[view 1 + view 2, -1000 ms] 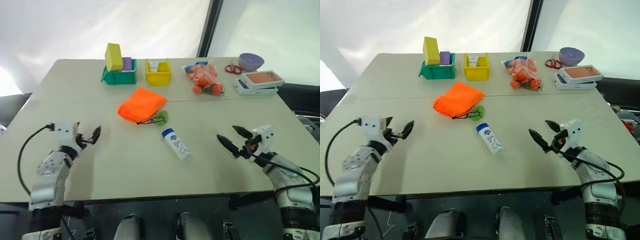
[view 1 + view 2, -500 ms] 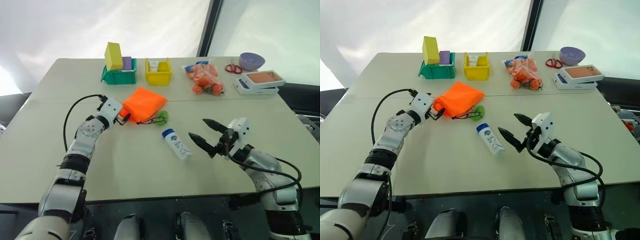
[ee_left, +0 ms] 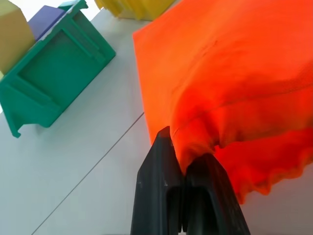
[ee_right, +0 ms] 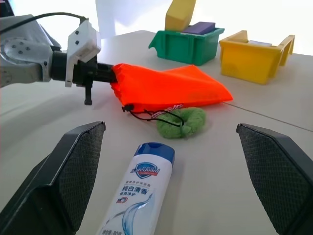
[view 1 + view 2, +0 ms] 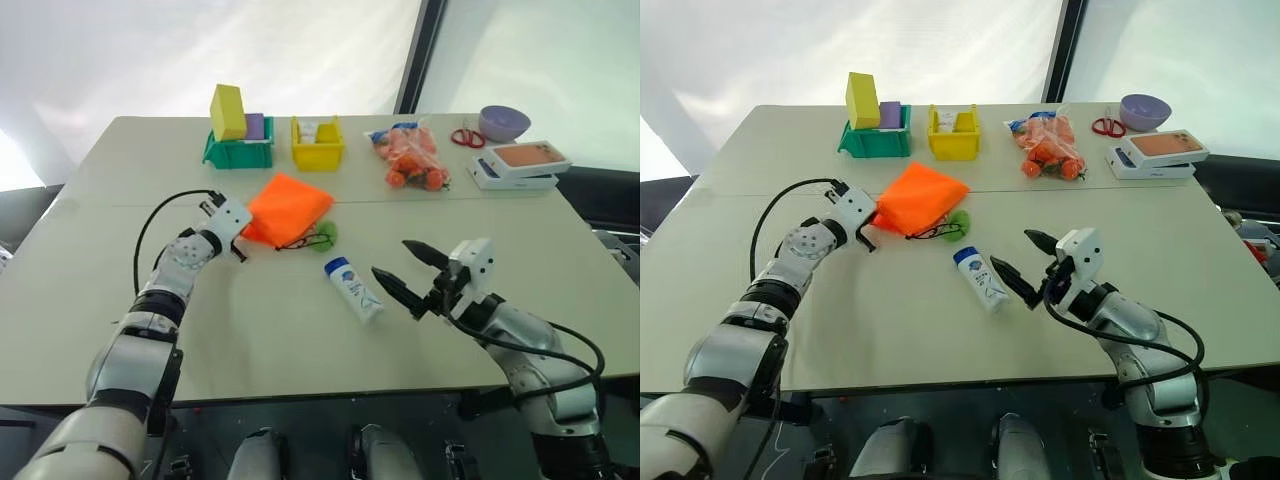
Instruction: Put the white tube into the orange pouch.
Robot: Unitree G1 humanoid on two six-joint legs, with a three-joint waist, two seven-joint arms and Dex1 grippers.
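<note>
My head cameras look down over the whole table [image 5: 300, 330]. Each wrist camera sits low and close; both share the orange pouch [image 4: 166, 88].

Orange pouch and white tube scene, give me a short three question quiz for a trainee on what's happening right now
1. True or false: the left gripper is shut on an edge of the orange pouch.
2. Where is the white tube? A) inside the pouch B) lying on the table in front of the right gripper C) in the yellow bin
3. Fill in: the right gripper's fingers stand ____ with nothing between them.

Key
1. True: the wrist view shows both fingers pinching the fabric.
2. B: it lies flat, blue cap toward the pouch, between the pouch and the right gripper.
3. Open.
</note>
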